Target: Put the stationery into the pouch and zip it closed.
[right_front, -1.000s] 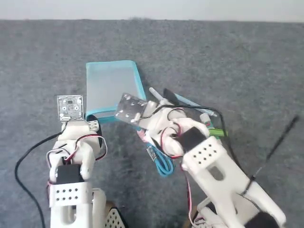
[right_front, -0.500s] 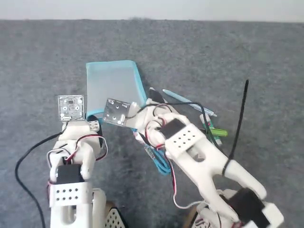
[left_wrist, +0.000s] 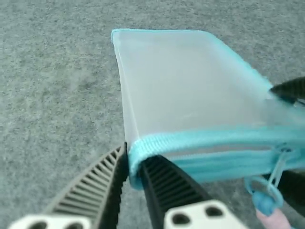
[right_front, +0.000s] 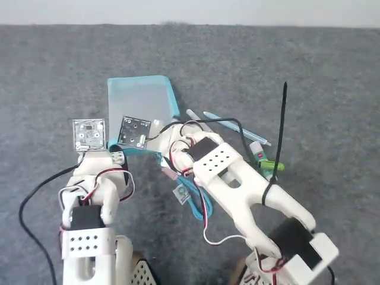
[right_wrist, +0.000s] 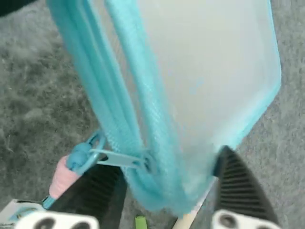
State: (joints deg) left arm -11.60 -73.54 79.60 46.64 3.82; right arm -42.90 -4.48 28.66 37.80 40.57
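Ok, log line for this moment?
left pincer: shut on pouch corner | right pincer: open, astride pouch at zip pull | pens: lying outside pouch

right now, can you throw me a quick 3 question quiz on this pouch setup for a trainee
1. True or false: the left claw is shut on a corner of the pouch.
2. Where are the pens? A. inside the pouch B. on the table beside the pouch C. stacked on top of the pouch
3. Fill in: the right claw straddles the pouch's ___ edge.

Key: 1 true; 2 B; 3 zip
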